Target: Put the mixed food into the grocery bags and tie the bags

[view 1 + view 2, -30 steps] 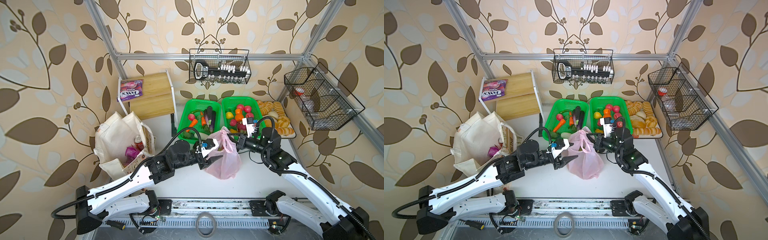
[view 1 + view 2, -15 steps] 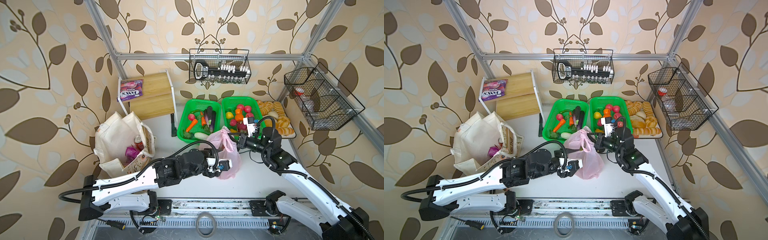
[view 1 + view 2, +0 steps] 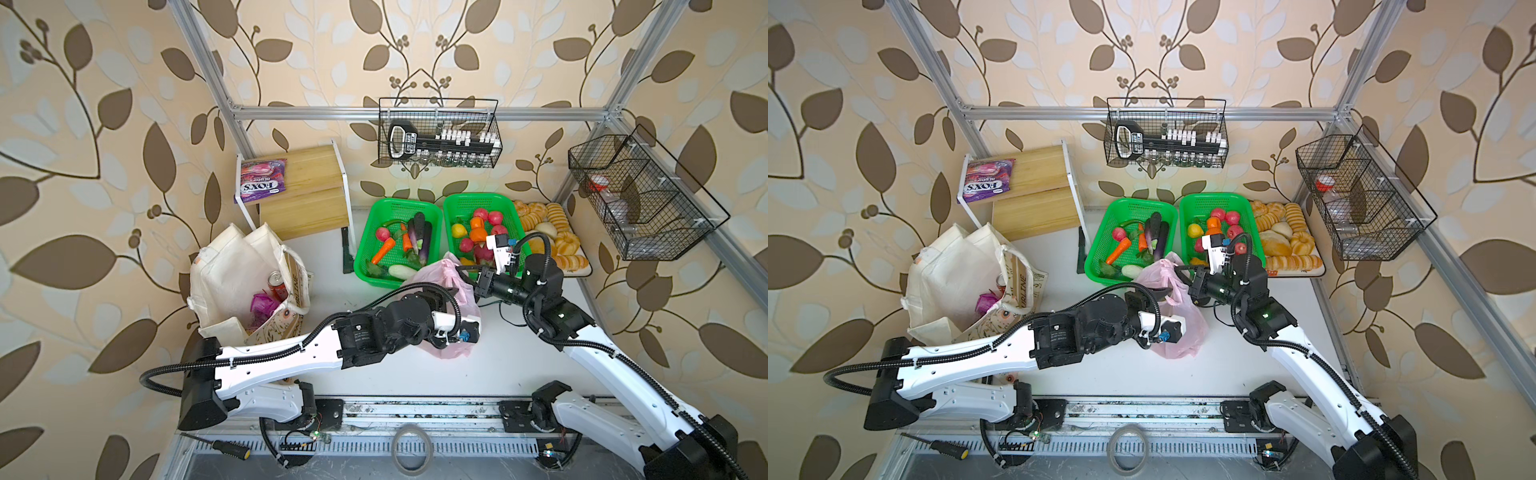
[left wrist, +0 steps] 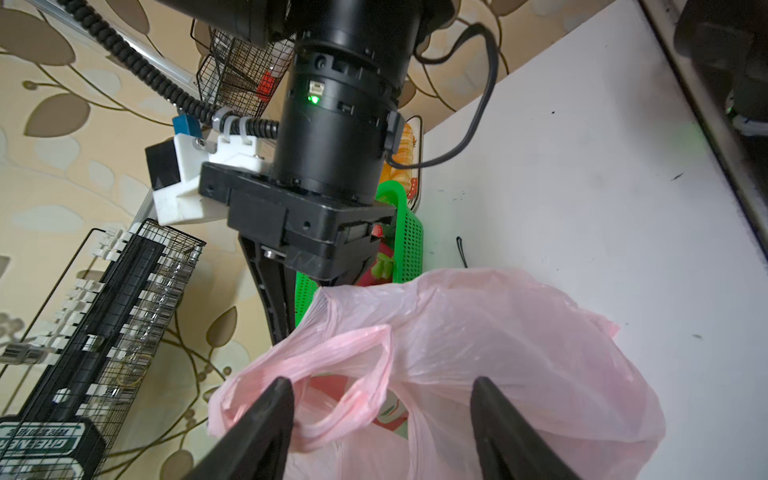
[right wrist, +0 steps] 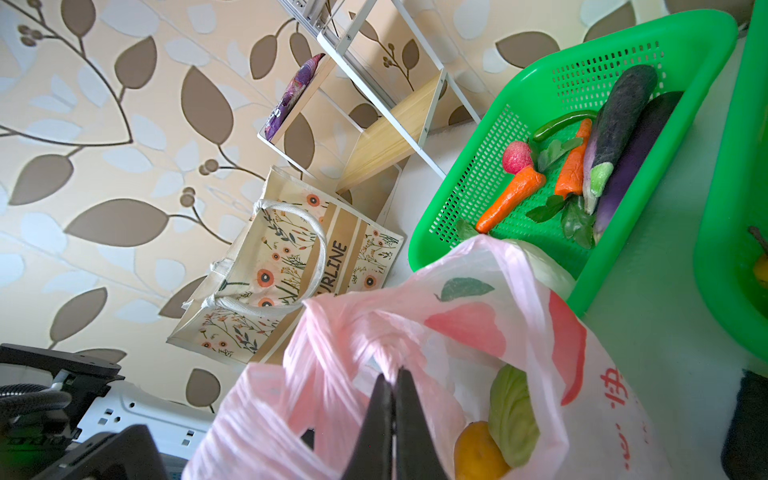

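Left wrist view had the left pincer (image 4: 380,388) spread wide with the bag's (image 4: 519,353) loose handle (image 4: 357,370) right between its tips, bag sat on the tabletop (image 4: 582,166). Right pincer (image 5: 392,376) was clenched on the other handle (image 5: 384,349).

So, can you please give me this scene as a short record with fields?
pink bag: on the table, not tied, green cabbage visible inside
right end effector: shut on one handle of the pink bag
left end effector: open, at the other handle
canvas tote: open, holds red soda can and purple packet
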Controlling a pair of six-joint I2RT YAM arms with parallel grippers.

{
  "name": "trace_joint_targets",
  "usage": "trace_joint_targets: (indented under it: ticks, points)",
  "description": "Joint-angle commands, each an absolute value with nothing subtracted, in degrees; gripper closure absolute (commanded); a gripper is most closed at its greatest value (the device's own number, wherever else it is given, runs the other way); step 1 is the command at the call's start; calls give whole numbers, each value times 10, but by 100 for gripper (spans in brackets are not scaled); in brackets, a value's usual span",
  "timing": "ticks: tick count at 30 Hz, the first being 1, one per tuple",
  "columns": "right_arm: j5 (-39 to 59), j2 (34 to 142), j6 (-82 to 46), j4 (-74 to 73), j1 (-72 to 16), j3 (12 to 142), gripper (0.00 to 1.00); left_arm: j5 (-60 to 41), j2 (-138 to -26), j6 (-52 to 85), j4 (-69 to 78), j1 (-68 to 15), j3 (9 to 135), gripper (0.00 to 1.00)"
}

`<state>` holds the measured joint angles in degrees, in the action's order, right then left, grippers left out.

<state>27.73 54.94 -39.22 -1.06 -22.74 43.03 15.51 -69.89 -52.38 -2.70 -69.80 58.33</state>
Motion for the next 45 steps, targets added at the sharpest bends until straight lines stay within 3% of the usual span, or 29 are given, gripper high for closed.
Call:
trace_joint_targets:
  ticks: [1, 4, 12, 14, 32, 40, 45]
  points:
    - [288, 551, -396, -17, -226, 444, 100, 200, -708, -562, 10, -701, 611, 35]
    - [288, 548, -397, -17, -226, 444, 100, 221, -723, -576, 5, -700, 619, 46]
    - [284, 539, -393, -7, -226, 446, 100, 247, -737, -572, 14, -690, 627, 93]
    - [276, 535, -388, 2, -225, 446, 100, 243, -732, -555, 9, -688, 629, 100]
    - [199, 497, -341, 94, -184, 473, 100, 49, -587, -237, 13, -572, 508, 100]
    - [88, 499, -311, 163, -181, 460, 100, 104, -570, -97, -17, -533, 480, 100]
    - [72, 496, -333, 159, -168, 426, 100, 110, -541, 32, -63, -484, 443, 100]
